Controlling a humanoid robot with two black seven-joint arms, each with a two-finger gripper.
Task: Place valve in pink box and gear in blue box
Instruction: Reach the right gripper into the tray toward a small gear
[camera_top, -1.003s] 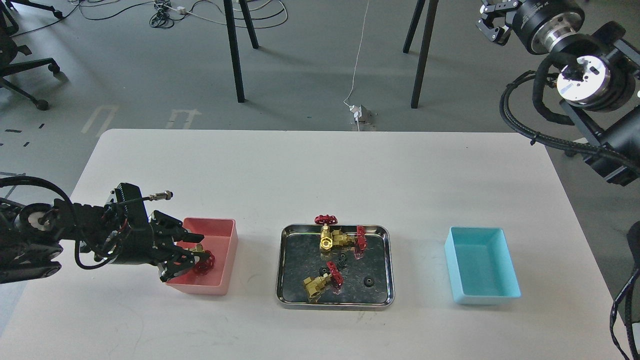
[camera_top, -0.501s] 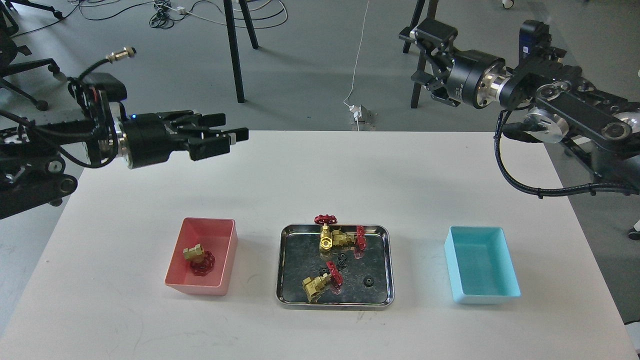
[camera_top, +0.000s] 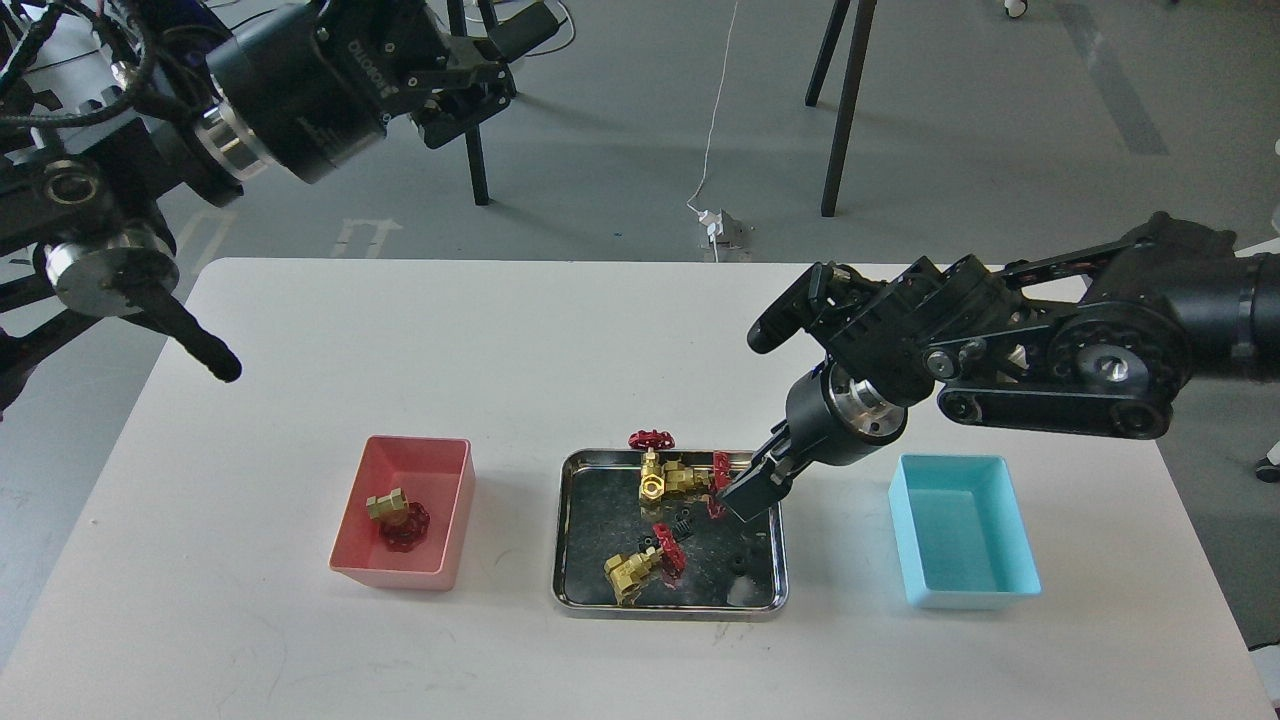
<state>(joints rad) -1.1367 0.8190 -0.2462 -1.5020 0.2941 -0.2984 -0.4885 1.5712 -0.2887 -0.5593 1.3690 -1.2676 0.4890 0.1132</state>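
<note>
White table (camera_top: 560, 330); right gripper (camera_top: 748, 492) over tray's right edge, fingers unclear; left gripper (camera_top: 480, 60) fingers unclear.

Shiny mirror-like rectangular steel tray (camera_top: 566, 530), dark reflections across its floor. Polished brass-gold valve bodies (camera_top: 662, 482) with glossy dark red handwheels. Tiny matt black toothed gears (camera_top: 738, 563), material unclear. Smooth salmon-pink plastic bin (camera_top: 452, 520), slight sheen on the walls; smooth light cyan-blue plastic bin (camera_top: 965, 598), same finish. Matt white tabletop (camera_top: 560, 340), faintly scuffed near the front edge. Black arm housings, mostly matt, with bright machined metal rings at the wrists.
</note>
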